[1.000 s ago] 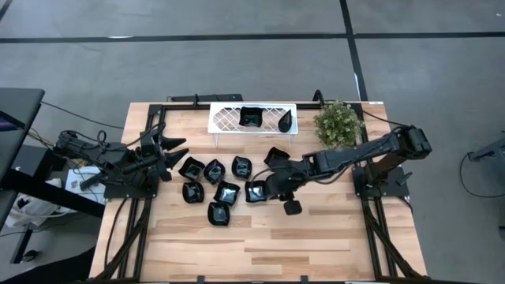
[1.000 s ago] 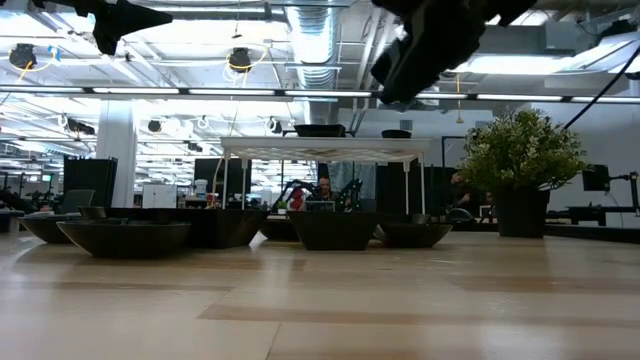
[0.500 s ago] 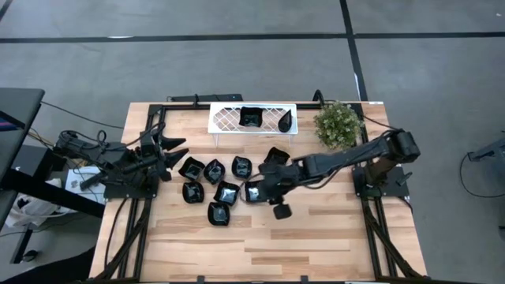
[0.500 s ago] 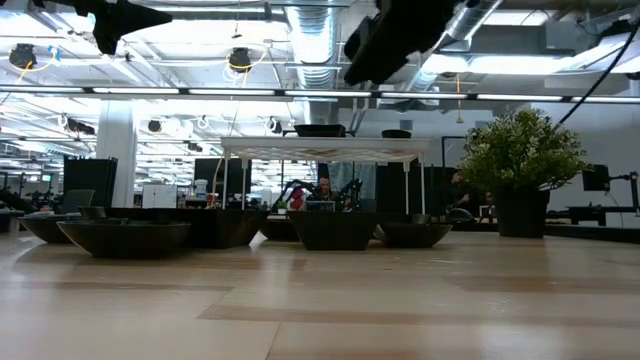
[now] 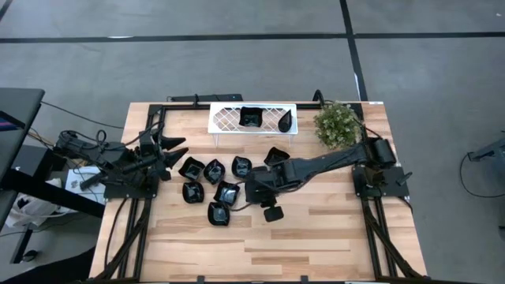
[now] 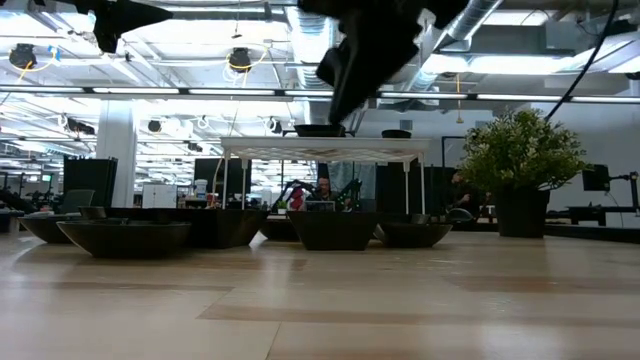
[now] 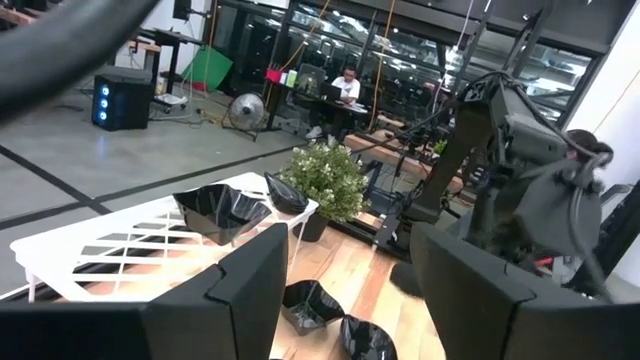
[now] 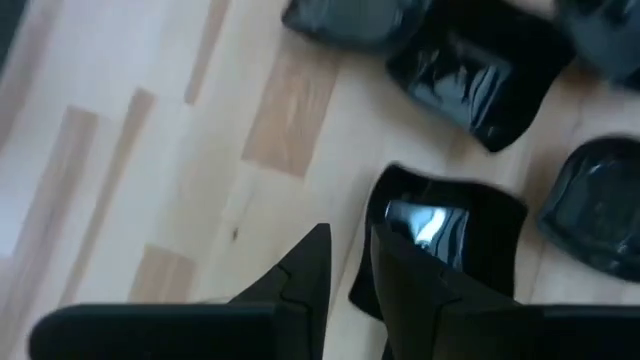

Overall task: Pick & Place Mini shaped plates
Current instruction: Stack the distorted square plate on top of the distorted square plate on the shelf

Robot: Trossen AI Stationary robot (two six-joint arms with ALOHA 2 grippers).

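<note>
**Right claw hovers over the plate cluster, nothing in it yet**

The right arm reaches from its base across the counter [image 5: 331,237], its right claw [image 5: 251,189] poised above the right edge of the mini shaped plates [image 5: 221,189], which lie grouped near the centre-left of the counter. In the right wrist view its fingers [image 8: 310,270] stand narrowly apart with only wood and the edge of a plate showing between them, so the claw holds nothing. Just beside them sits a squarish plate [image 8: 440,250] with a glossy highlight, probably the target; the narrow gap suits pinching a thin rim rather than spanning a whole dish. In the low view the arm shows only as a dark shape hanging well clear of the counter.

The left claw [image 5: 170,147] waits at the left edge of the counter, fingers spread wide and empty, aimed toward the plates. It is parked off to the side, likely to leave the cluster free for the other arm.

2 plates already rest on the white lattice tray [image 5: 225,118] at the far edge: a squarish one [image 5: 251,117] and a leaf-shaped one [image 5: 287,121]. The tray stands raised on legs, so each dish must be lifted up onto it. The green plant [image 5: 338,124] stands just beside the tray's right end, close to the right arm's path. By my count about 8 or 9 plates are not yet placed, so the job looks early.
</note>
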